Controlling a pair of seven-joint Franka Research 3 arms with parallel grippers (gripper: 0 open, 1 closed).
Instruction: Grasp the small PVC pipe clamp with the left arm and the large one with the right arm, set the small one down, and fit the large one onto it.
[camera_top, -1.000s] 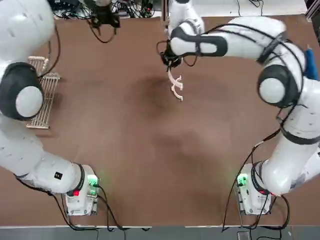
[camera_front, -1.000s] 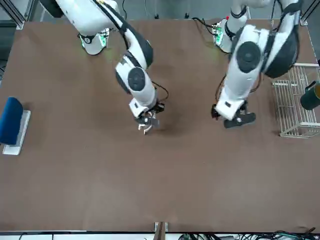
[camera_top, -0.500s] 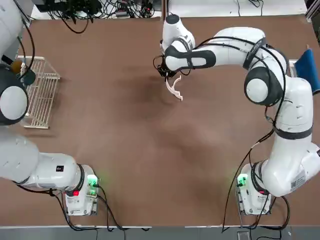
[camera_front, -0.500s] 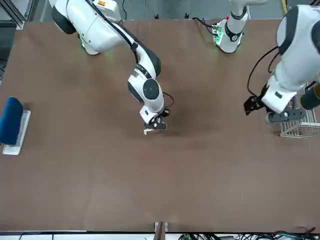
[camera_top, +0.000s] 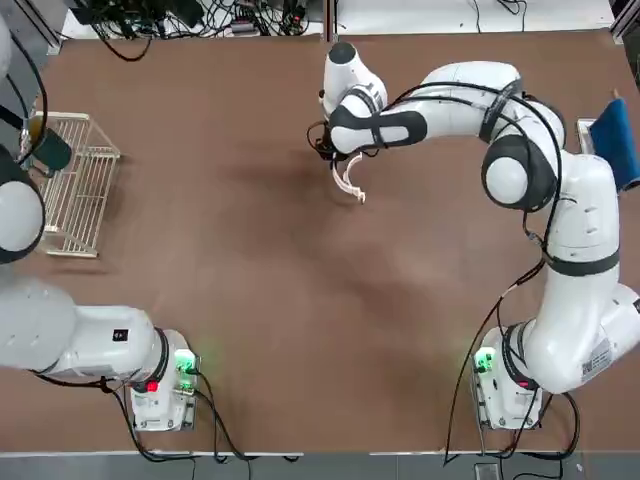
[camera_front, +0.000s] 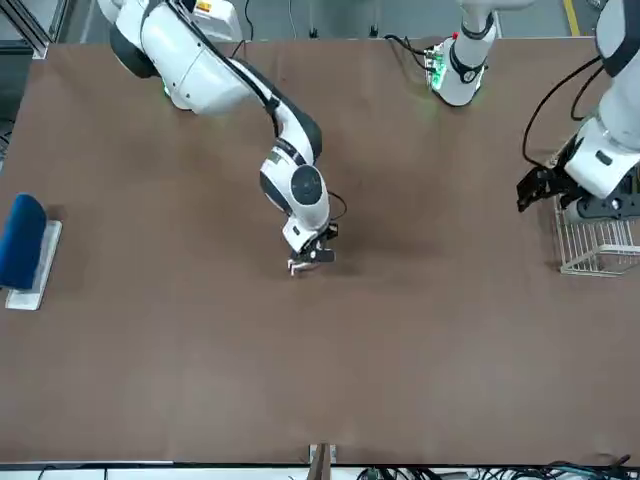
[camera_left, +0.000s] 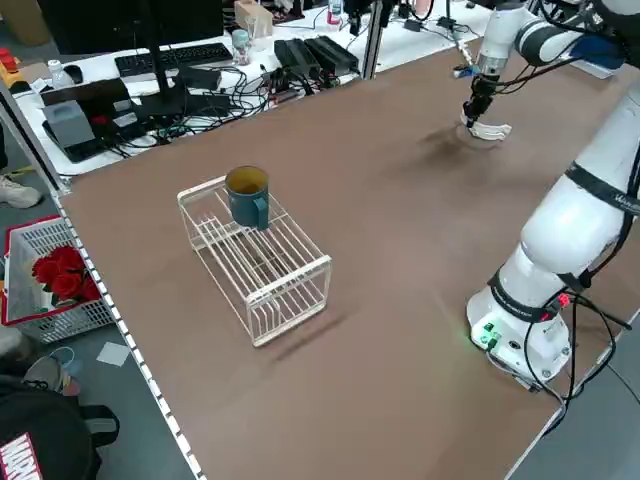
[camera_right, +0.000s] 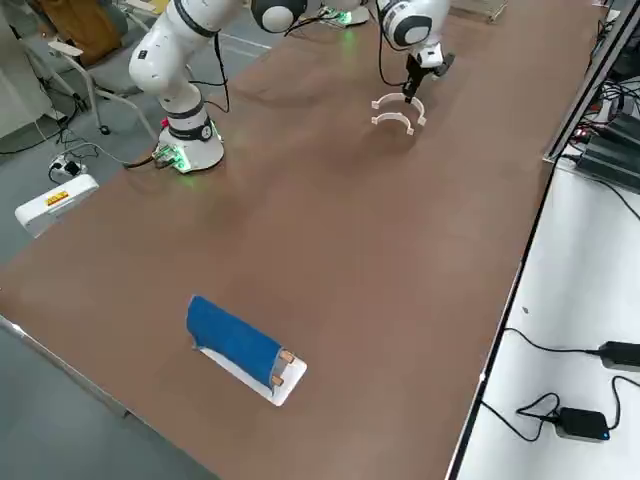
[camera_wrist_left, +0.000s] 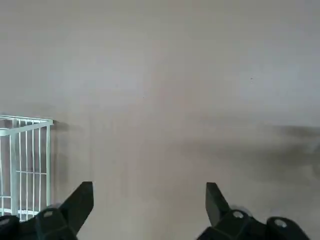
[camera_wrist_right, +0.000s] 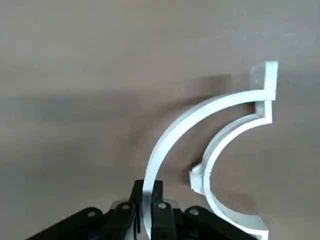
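Observation:
My right gripper (camera_wrist_right: 147, 202) is shut on the middle of the large one (camera_wrist_right: 200, 117), a wide white half-ring low over the table's far middle. The small PVC pipe clamp (camera_wrist_right: 222, 150) lies on the table inside that arc, and their end tabs are apart at both ends. Both half-rings (camera_top: 348, 180) show just below the right gripper (camera_top: 336, 160) in the top view. My left gripper (camera_wrist_left: 148, 200) is open and holds nothing. It hangs at the robot's left beside the wire rack (camera_front: 590, 235), far from the clamps.
A teal cup (camera_left: 247, 195) stands in the white wire rack (camera_left: 260, 265) at the table's left side. A blue object on a white base (camera_right: 235, 345) lies near the right edge. Cables and boxes (camera_left: 200, 80) crowd the bench beyond the far edge.
The left arm has swung away from the table's middle to the wire rack, its gripper open. The right gripper has brought the large half-ring down around the small one.

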